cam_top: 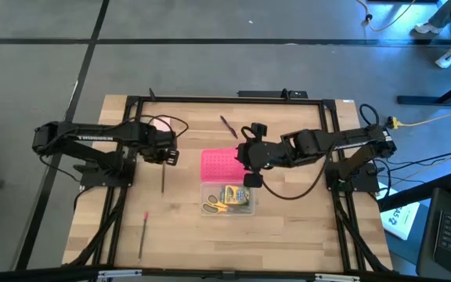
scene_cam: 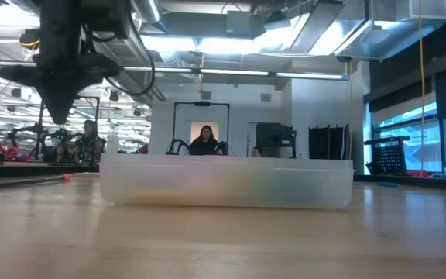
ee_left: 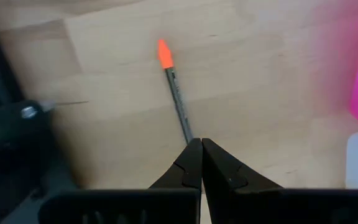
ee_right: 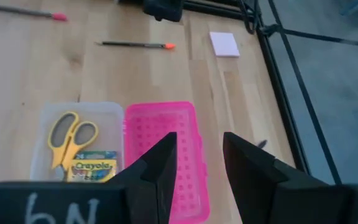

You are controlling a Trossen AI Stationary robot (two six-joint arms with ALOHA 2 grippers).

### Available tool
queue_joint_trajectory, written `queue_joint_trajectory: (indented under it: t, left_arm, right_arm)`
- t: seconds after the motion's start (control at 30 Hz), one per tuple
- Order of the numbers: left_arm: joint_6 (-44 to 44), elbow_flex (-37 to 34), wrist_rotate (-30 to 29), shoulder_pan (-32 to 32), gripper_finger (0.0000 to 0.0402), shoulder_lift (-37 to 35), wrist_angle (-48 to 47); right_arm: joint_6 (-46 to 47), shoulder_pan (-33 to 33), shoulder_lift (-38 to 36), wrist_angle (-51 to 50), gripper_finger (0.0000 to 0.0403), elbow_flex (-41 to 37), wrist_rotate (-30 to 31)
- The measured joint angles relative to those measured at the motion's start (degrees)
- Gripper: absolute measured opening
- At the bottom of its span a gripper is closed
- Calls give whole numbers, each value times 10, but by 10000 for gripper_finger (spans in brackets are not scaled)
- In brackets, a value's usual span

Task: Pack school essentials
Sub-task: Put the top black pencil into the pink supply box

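My left gripper (ee_left: 201, 142) is shut and points down, hanging above the table (scene_cam: 59, 116) over the far end of a dark pencil with an orange end (ee_left: 178, 93) that lies flat (cam_top: 163, 176). My right gripper (ee_right: 197, 155) is open with nothing between its fingers, slanting down over the pink lid (ee_right: 166, 149) (cam_top: 243, 160). The clear case (cam_top: 229, 200) next to the lid holds yellow-handled scissors (ee_right: 70, 134) and a crayon box (ee_right: 92, 168). A pale pink pad (ee_right: 224, 45), a red-tipped pencil (cam_top: 143, 231) and a dark pen (cam_top: 228, 125) lie loose on the table.
A black frame (cam_top: 225, 99) runs around the wooden table top, and both arm bases stand at its sides. In the low view the clear case (scene_cam: 227, 182) fills the middle of the table. People sit in the room behind (scene_cam: 206, 139).
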Motion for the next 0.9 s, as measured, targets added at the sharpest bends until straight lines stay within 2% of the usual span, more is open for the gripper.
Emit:
queue_joint_trajectory:
  t: [0.17, 0.33, 0.4, 0.6, 0.9]
  left_arm:
    - [45, -22, 16, 31, 0, 0, 56]
    - [75, -28, 16, 53, 0, 0, 71]
    - [92, -28, 16, 59, 0, 0, 71]
    - [131, -28, 3, 62, 0, 0, 69]
    - [131, -28, 0, 62, 0, 0, 70]
  right_arm:
    - [-26, -20, 0, -25, 133, 0, -11]
    - [-28, -44, 0, -29, 133, 0, -94]
    - [-31, -52, 0, -29, 133, 0, -109]
    - [-39, -63, 0, -28, 133, 0, -109]
    - [-41, -62, 0, -20, 133, 0, -111]
